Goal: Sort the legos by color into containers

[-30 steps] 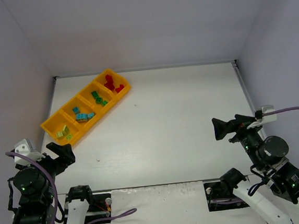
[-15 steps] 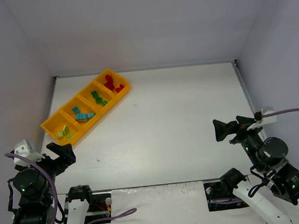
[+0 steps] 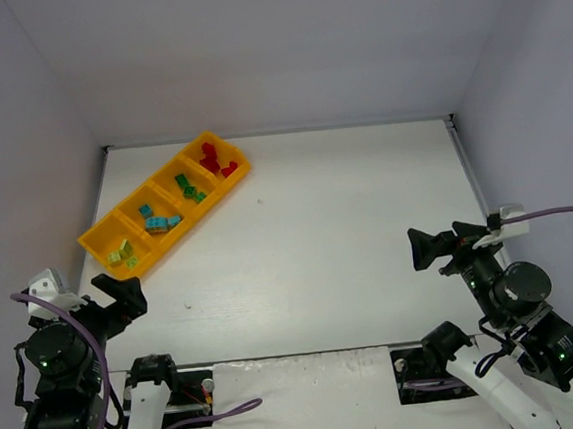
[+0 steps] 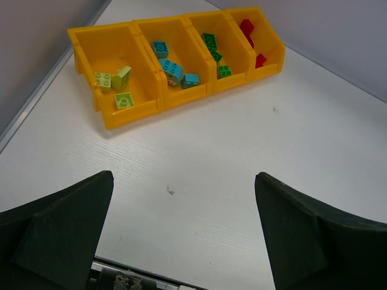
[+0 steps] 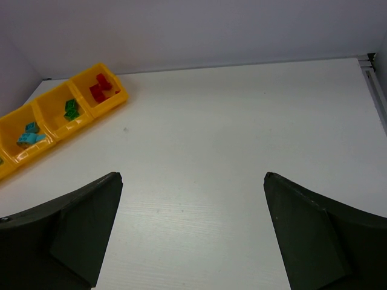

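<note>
The long yellow-orange tray (image 3: pixel 98 236) lies slantwise at the far left of the table, also in the left wrist view (image 4: pixel 91 60) and the right wrist view (image 5: pixel 51 124). Its four compartments hold yellow-green legos (image 3: pixel 123 255), light blue legos (image 3: pixel 157 221), green legos (image 3: pixel 189 188) and red legos (image 3: pixel 217 161), one colour each. My left gripper (image 3: pixel 119 295) is open and empty near the table's front left edge, below the tray. My right gripper (image 3: pixel 427 246) is open and empty at the right side. Both wrist views show bare table between the fingers (image 4: pixel 184 205), (image 5: pixel 193 199).
White walls close the table at the back and both sides. A raised rail (image 3: pixel 469 173) runs along the right edge. A small dark speck (image 3: pixel 187 305) marks the table near the left gripper. I see no loose bricks on the tabletop.
The left gripper has hardly moved. The right gripper moved a little down in the first half second, then held still. The tray and legos are unchanged.
</note>
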Available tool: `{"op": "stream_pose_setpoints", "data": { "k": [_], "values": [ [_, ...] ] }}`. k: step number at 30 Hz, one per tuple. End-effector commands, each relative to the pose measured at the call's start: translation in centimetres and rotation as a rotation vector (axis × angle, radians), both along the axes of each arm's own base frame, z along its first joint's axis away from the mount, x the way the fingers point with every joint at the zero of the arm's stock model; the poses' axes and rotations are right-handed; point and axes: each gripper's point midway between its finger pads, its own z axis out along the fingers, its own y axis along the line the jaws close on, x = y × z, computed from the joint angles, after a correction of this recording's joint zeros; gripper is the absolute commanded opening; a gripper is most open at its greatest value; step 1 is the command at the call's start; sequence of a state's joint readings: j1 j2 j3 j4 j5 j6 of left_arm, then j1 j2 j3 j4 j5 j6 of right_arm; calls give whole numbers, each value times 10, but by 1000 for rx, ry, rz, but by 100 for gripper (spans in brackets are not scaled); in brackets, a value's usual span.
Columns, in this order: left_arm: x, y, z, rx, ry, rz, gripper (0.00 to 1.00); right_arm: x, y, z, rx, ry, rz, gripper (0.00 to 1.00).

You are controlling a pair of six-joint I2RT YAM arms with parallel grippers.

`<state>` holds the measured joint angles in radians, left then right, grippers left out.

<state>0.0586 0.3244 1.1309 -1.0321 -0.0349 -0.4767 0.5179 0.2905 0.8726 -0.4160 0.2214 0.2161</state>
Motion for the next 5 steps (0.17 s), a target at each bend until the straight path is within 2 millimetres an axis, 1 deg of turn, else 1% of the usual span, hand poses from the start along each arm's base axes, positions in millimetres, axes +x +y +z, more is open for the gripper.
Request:
{"op": "stream_pose_setpoints", "data": {
  "k": [1,5],
  "values": [
    [5,-3,12,-7,-5,-18,94,10,2,13,19,-29,-22,100],
    [4,-4,12,-7,-4,-25,97,13,5,15,12,-24,-13,100]
  ]
}}
